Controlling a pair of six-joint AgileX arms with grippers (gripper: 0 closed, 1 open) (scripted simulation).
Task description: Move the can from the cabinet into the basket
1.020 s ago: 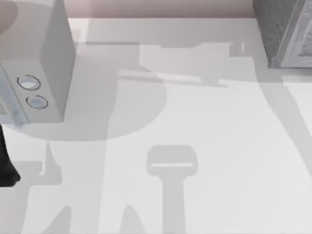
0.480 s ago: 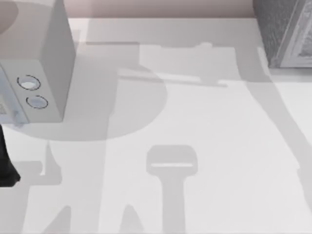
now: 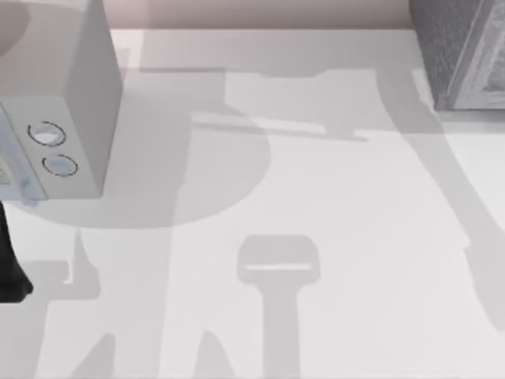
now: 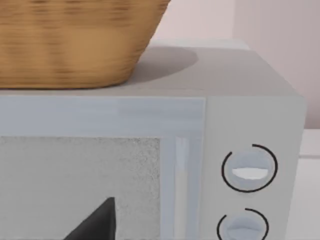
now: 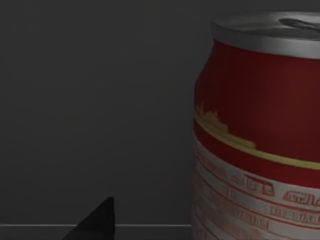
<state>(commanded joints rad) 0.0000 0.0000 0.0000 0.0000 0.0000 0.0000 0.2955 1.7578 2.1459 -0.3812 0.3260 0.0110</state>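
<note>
Can stands upright inside the dark interior of the cabinet, close in front of the right arm's fingers, a little off to one side of the dark fingertip that shows. No contact visible. Only that one tip shows, so I cannot tell whether the right fingers are apart or together.

Handling, as judged: thin-walled metal drink can, rigid enough for a moderate squeeze but dentable if clamped hard. Smooth printed wall, likely slippery. Light if empty, noticeably heavier if full; cannot tell which. Best hold looks to be across the straight mid-body, below the shoulder and silver top, fingers level so it stays upright on the way out.

Containers: cabinet sits at the far right corner of the worktop; the can is the only content seen in it. Basket, woven and tan, rests on top of the pale microwave, above the left arm's fingers. Its inside is hidden. Left fingers: one dark tip before the microwave door, state cannot be told; arm appears idle.
</note>
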